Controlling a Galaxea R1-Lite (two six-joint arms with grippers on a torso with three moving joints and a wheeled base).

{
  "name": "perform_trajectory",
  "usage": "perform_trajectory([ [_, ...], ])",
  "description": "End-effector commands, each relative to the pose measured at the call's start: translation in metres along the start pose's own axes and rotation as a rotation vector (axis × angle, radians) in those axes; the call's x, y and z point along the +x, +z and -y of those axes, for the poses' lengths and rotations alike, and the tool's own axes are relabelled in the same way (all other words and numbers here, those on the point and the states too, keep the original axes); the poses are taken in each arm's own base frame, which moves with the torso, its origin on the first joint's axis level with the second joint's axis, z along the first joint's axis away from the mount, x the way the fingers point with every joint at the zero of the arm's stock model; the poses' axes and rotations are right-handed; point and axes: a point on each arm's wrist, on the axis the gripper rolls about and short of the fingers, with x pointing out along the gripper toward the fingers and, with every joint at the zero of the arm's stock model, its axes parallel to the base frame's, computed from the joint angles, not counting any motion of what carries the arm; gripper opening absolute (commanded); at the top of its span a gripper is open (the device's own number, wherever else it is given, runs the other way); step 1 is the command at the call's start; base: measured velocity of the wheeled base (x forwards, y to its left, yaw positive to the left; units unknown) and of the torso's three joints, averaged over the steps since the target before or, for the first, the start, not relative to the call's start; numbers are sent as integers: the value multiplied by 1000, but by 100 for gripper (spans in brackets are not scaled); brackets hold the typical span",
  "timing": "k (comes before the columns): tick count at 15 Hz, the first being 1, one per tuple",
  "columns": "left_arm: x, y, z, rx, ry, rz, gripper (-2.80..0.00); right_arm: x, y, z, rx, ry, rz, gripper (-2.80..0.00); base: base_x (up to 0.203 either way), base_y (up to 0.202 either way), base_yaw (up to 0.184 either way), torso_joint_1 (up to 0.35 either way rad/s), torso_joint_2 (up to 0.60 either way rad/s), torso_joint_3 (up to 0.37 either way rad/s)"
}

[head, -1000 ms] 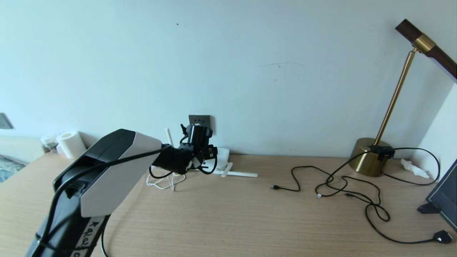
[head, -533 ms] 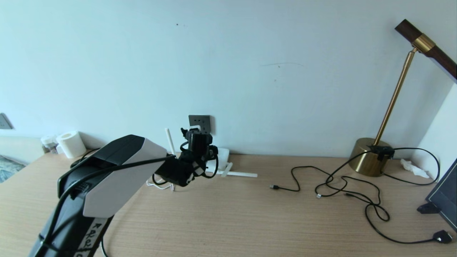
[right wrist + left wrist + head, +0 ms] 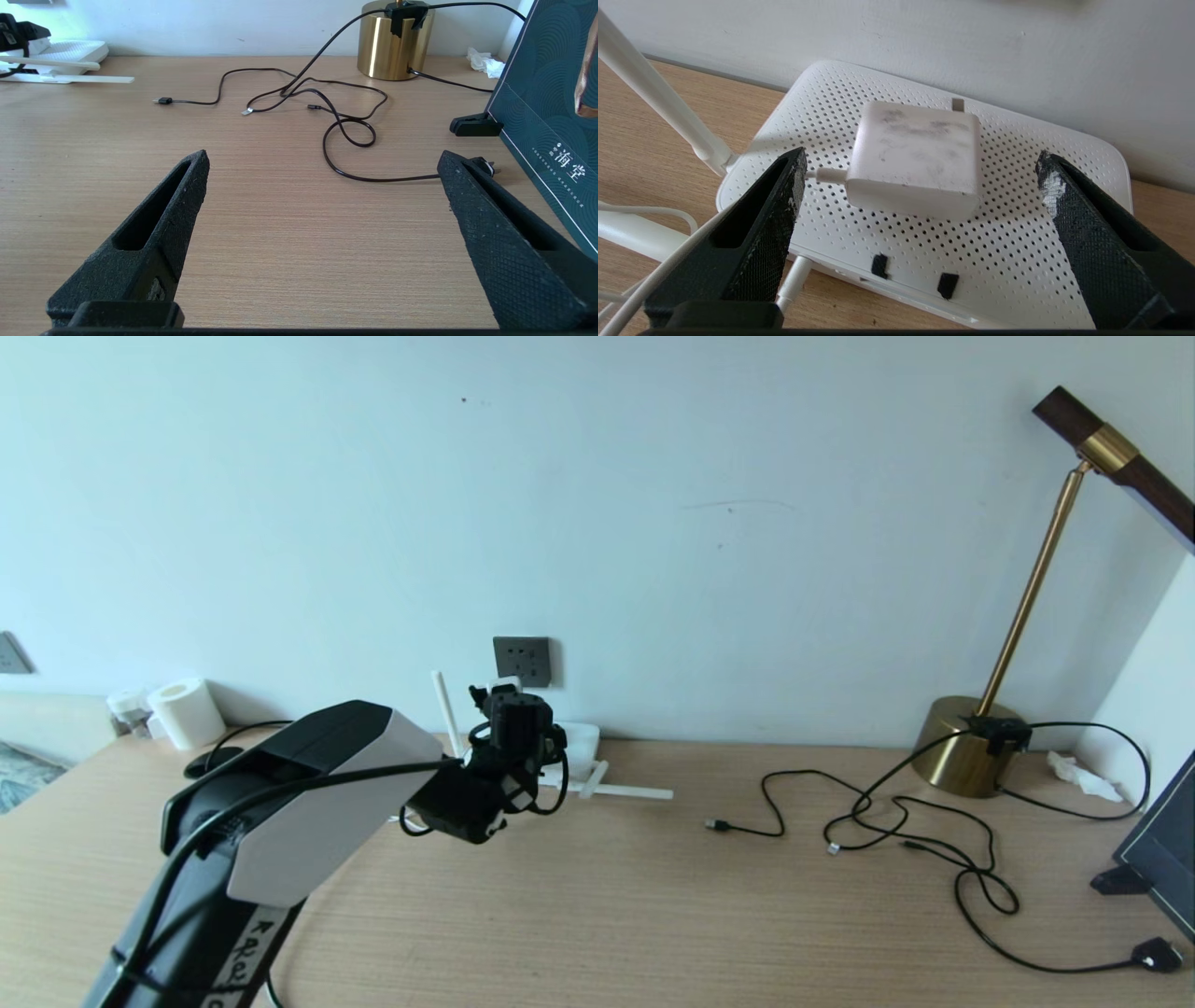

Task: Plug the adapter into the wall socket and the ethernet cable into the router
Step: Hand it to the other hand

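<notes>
Head view – left gripper (image 3: 512, 709): reaches over the desk (image 3: 616, 905) toward the wall, just below the socket (image 3: 522, 660) and in front of the router (image 3: 581, 744); the jaws cannot be made out from here.
Head view – socket: dark grey plate on the wall above the router, nothing plugged in.
Head view – router: white, against the wall, one antenna upright to its left, another lying flat on the desk to its right.
Head view – thin black cords (image 3: 896, 821): loose loops on the desk to the right, near the brass lamp (image 3: 971, 747).
Head view – paper roll (image 3: 187, 712): far left by the wall.

Left wrist view – left gripper (image 3: 920, 172): jaws spread wide, holding nothing.
Left wrist view – adapter (image 3: 916, 159): white cube lying on top of the router (image 3: 1017, 242), between the two jaws but touching neither; its thin cord leaves one side.
Left wrist view – router: perforated top, two small dark tabs near its front edge.

Right wrist view – right gripper (image 3: 322, 172): well above bare desk (image 3: 280, 224), well apart from the router (image 3: 65, 51); jaws wide apart, empty.
Right wrist view – thin black cords (image 3: 345, 130): curl ahead of the jaws toward the brass lamp (image 3: 395, 42).
Right wrist view – dark board (image 3: 551, 102): leaning at the desk's right side.
Ethernet cable: cannot tell which, if any, of the visible cords it is.
</notes>
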Motion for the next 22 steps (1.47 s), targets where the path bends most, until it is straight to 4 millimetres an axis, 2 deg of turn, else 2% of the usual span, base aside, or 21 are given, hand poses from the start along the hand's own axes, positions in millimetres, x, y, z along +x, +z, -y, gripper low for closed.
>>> perform_trajectory([
  [1,3,-7,1,-1,4,1,0,0,0,0,0,1,0,0,0,0,0,0,0,0],
  [11,10,-15,3,1,-6,49,0,0,0,0,0,0,0,0,0,0,0,0,0,0],
  [12,10,-15,3,2,-5,47,-280,0,0,0,0,0,0,0,0,0,0,0,0,0],
  [20,9,-14,2,5,-5,46,-280,0,0,0,0,1,0,0,0,0,0,0,0,0],
  [22,2,-1,1,-5,-11,60,-280,0,0,0,0,1,0,0,0,0,0,0,0,0],
])
